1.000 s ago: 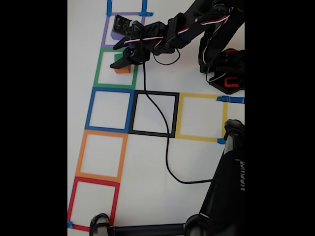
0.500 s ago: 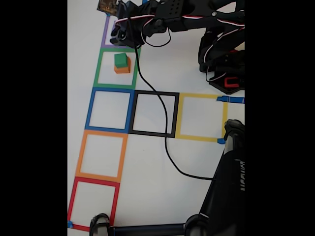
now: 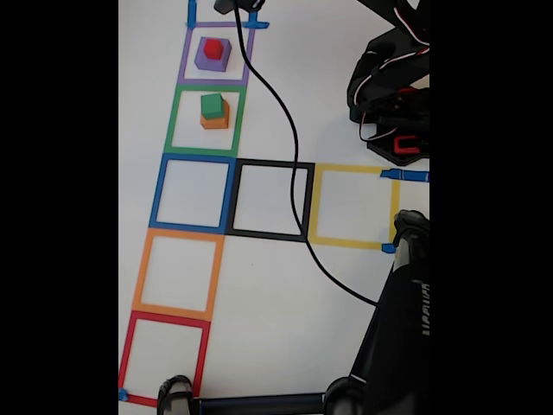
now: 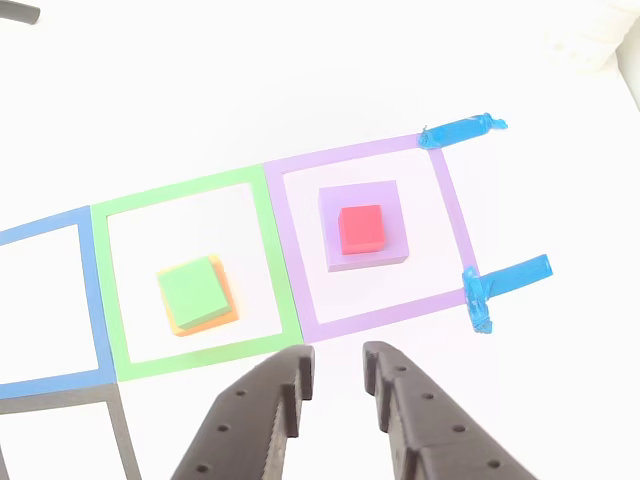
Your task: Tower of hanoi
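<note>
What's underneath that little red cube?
The red cube sits on the bigger purple cube, inside the purple tape square. The purple top face directly beneath the red one is covered, so it can't be seen.

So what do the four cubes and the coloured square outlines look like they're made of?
The purple cube, red cube, green cube and orange cube look like solid, matte plastic or painted wood: flat even colour, crisp edges, no shine; which one, I can't tell. The purple outline and green outline look like flat adhesive tape, judging by thin strips with overlapping corners.
</note>
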`<act>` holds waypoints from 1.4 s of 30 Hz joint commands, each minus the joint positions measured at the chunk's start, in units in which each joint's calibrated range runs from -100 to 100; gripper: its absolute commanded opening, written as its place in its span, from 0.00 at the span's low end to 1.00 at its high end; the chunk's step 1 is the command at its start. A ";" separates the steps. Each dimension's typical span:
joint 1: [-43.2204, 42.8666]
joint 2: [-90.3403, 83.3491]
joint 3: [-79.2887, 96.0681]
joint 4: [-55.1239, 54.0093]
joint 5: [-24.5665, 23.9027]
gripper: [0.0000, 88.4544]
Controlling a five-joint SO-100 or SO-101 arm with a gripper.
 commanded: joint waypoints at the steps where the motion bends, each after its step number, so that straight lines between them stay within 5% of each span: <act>1: 0.44 2.91 -16.94 9.74 0.00 0.01; 14: 6.19 4.20 -16.39 11.28 0.00 0.01; 28: 8.78 -3.95 15.61 -13.99 0.00 0.03; 37: 9.93 -8.56 29.43 -23.70 0.00 0.19; 42: 10.51 -9.77 41.97 -37.71 0.00 0.27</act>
